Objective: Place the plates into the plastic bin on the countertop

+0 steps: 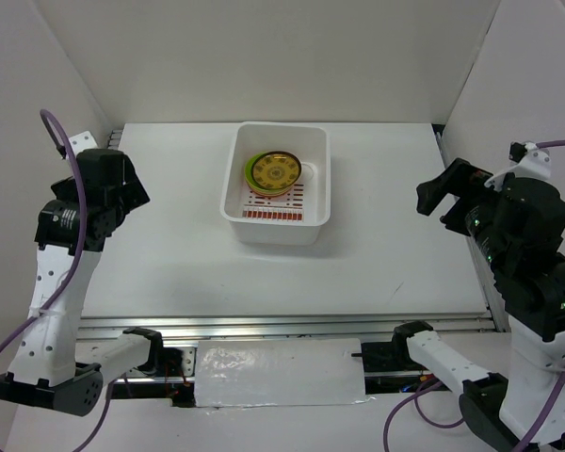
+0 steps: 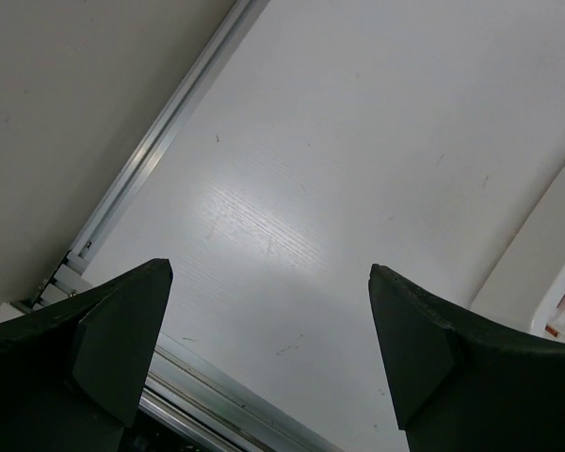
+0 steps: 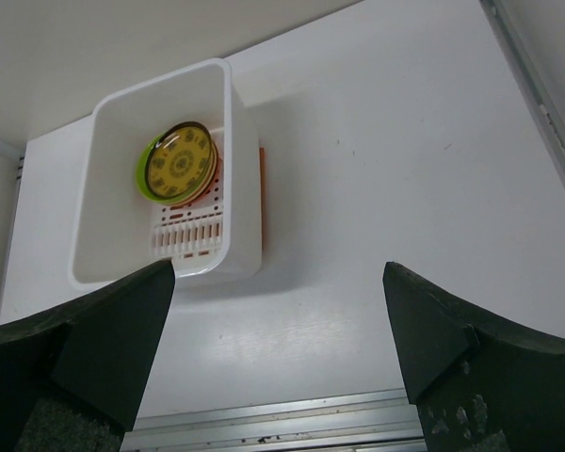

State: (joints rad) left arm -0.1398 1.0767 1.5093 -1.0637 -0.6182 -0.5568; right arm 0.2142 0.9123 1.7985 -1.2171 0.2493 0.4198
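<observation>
We see the plates stacked inside the plastic bin, a brown-and-gold one on top, toward the counter's far middle. Our left hand and right hand hang released, empty, well apart from it.

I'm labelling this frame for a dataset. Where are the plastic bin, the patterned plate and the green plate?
plastic bin (image 1: 273, 232): top view, its near outer wall.
patterned plate (image 1: 279, 172): top view, middle of its face.
green plate (image 3: 142, 174): right wrist view, its exposed left rim.
</observation>
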